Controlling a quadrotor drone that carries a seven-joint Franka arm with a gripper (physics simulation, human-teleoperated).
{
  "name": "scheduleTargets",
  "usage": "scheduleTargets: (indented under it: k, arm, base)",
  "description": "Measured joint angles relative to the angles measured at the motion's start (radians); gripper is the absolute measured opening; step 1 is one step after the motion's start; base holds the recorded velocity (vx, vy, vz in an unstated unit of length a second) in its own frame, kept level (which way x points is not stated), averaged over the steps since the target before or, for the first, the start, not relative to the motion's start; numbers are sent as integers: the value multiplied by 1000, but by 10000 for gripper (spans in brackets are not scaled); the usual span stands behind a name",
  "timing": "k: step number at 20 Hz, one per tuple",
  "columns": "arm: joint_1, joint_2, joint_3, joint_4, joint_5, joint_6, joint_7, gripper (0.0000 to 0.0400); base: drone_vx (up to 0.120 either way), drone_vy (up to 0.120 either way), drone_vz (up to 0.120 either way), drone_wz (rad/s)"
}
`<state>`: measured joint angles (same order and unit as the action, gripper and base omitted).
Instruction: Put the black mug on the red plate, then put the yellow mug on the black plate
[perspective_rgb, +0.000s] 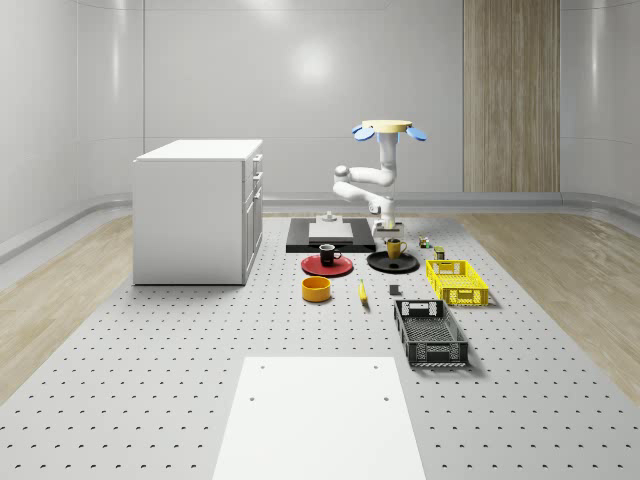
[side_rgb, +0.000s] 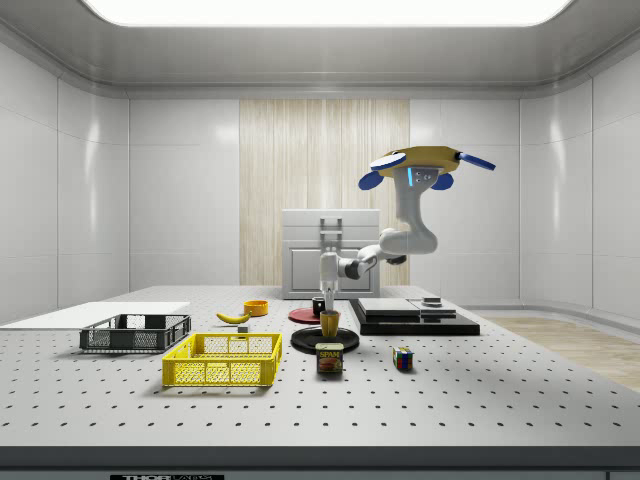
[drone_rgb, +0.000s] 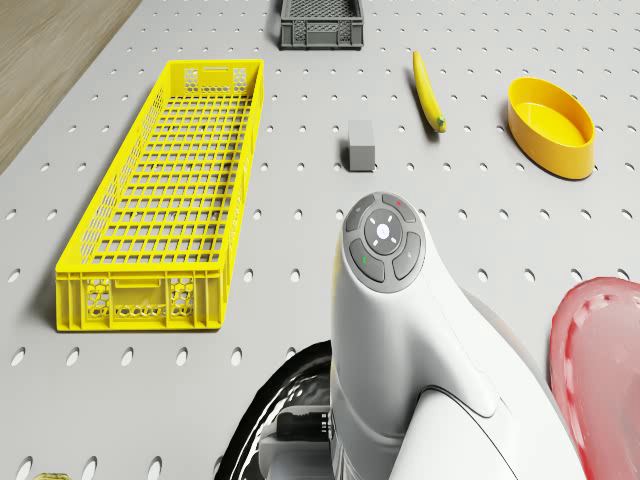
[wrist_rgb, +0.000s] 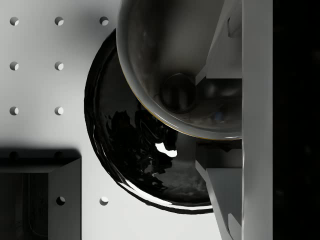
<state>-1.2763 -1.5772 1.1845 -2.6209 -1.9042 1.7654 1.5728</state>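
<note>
Gripper (side_rgb: 329, 303) comes straight down on the yellow mug (perspective_rgb: 396, 248), fingers open on either side of its rim, mug over the black plate (perspective_rgb: 393, 263). Black mug (perspective_rgb: 328, 254) sits on the red plate (perspective_rgb: 327, 266). Drone (perspective_rgb: 388, 129) hovers behind them.

A glossy black ceramic mug (perspective_rgb: 328, 254) stands upright in the middle of a flat round red plate (perspective_rgb: 327, 266) on the perforated table. Just beside it, toward the whole-scene view's right, a yellow mug with a dark interior (perspective_rgb: 395, 248) stands upright on a shiny round black plate (perspective_rgb: 392, 263), its handle pointing right.
</note>
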Motion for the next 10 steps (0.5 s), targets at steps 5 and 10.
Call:
scheduleTargets:
  k: [5,10]
  arm:
    - [-7,8,-26,13,-25,10,1,110]
    - [-11,14,-40,20,-39,14,0,274]
  base:
    - [0,0,0,0]
    - [0,0,0,0]
